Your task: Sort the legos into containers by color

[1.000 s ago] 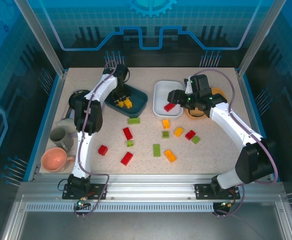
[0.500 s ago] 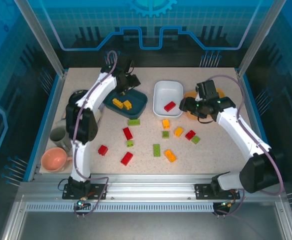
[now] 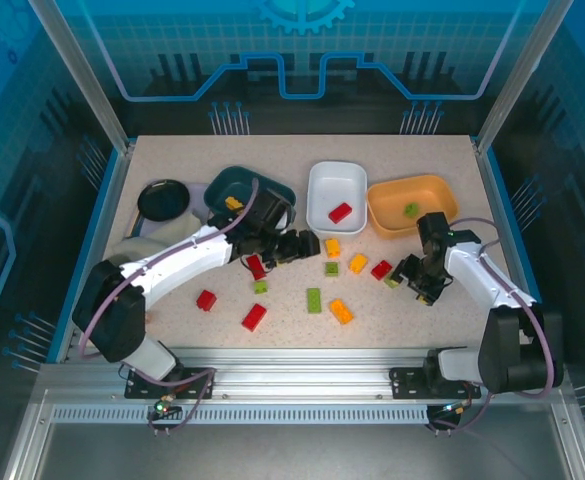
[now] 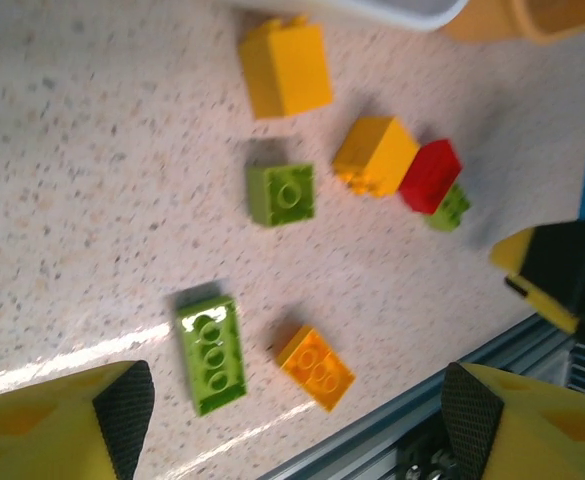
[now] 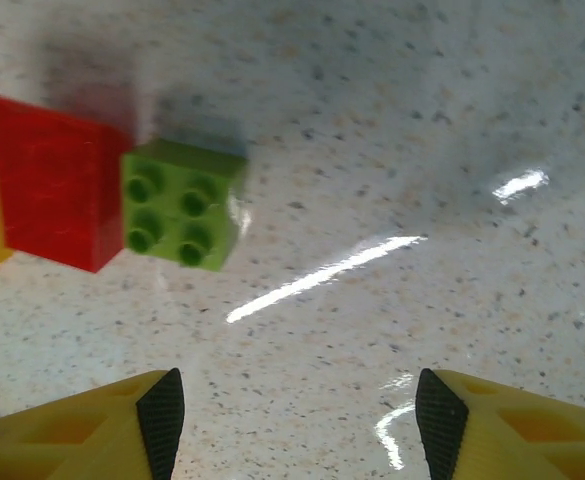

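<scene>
The right gripper (image 5: 299, 410) hangs open over a green brick (image 5: 184, 205) touching a red brick (image 5: 57, 195), toward the right edge of the table (image 3: 442, 160). Next it should grab only the green one. The left gripper (image 4: 297, 410) is open, empty.

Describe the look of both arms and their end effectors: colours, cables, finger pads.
The left arm and right arm both have white links and black joints. A lilac-grey cable loops along each. The left end effector and right end effector have yellow fingers faced with black textured pads.
</scene>
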`<state>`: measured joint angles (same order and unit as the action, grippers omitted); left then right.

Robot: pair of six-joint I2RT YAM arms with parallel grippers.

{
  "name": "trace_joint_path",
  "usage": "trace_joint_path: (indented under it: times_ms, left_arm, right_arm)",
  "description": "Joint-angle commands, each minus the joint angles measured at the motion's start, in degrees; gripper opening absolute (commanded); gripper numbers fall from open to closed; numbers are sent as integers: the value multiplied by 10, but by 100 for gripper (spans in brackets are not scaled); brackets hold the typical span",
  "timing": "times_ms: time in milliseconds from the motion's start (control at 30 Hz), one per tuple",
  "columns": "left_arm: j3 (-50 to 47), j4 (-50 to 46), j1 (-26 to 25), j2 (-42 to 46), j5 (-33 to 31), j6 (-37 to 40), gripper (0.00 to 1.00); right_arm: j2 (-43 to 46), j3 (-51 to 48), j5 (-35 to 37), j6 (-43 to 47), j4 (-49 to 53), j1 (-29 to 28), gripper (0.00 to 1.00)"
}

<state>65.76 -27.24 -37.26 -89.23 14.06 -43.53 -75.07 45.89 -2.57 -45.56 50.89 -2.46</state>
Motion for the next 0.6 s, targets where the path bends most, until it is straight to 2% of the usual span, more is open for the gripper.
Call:
trace_joint_path:
  times_ms: [0, 100, 200, 400, 567]
  left_arm:
    - [-7, 26, -1, 23, 19, 9, 79]
    - [8, 24, -1, 16, 21, 14, 79]
    - [17, 30, -1, 11, 24, 16, 79]
    - [21, 25, -2, 8, 23, 20, 79]
    - [17, 18, -2, 17, 14, 23, 78]
  right_arm:
    - [-14, -10, -6, -33, -34, 34, 65]
    - [-22, -24, -26, -73, -86, 70, 66]
    - [-48, -9, -31, -113, -112, 75, 67]
    - [-145, 41, -38, -148, -103, 57, 64]
    - [-164, 40, -48, -156, -105, 14, 62]
